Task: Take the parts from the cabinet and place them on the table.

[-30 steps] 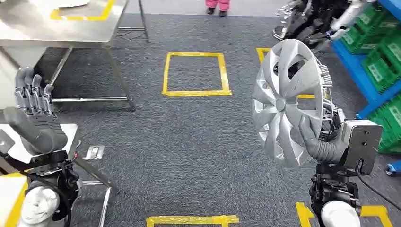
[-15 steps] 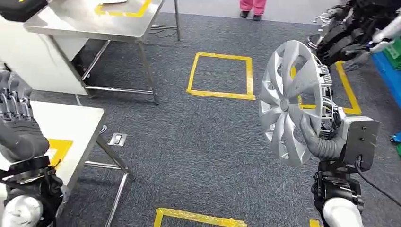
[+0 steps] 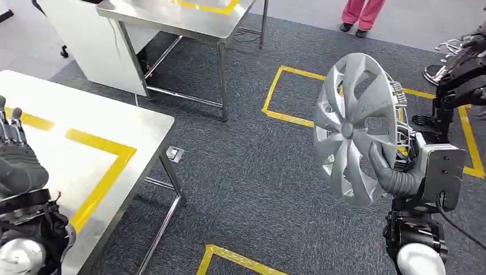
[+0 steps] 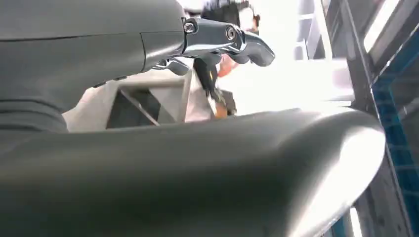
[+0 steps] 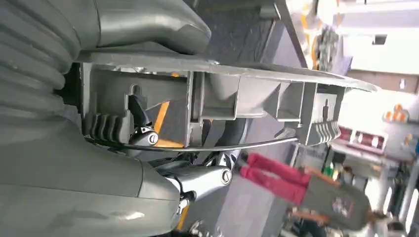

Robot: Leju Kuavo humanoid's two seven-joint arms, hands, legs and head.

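Observation:
My right hand [image 3: 391, 175] grips a silver wheel cover [image 3: 352, 123] by its lower rim and holds it upright over the carpet, its face turned to my left. In the right wrist view the thumb [image 5: 148, 22] lies on the cover's outer face and the ribbed back of its rim [image 5: 237, 96] runs past the hand. My left hand [image 3: 17, 160] is raised over the near steel table [image 3: 114, 123], fingers straight up, holding nothing. The left wrist view shows its fingers [image 4: 232, 42] apart.
The near table carries yellow tape lines [image 3: 103, 172]. A second steel table [image 3: 183, 20] stands further back. Yellow tape squares [image 3: 286, 94] mark the grey carpet. A person in pink trousers [image 3: 361, 14] stands at the far edge. Dark robot parts [image 3: 458, 74] sit at the right.
The camera has turned left: the near table has slid into view under my left hand and the far table has moved right. The cover stays in my right hand.

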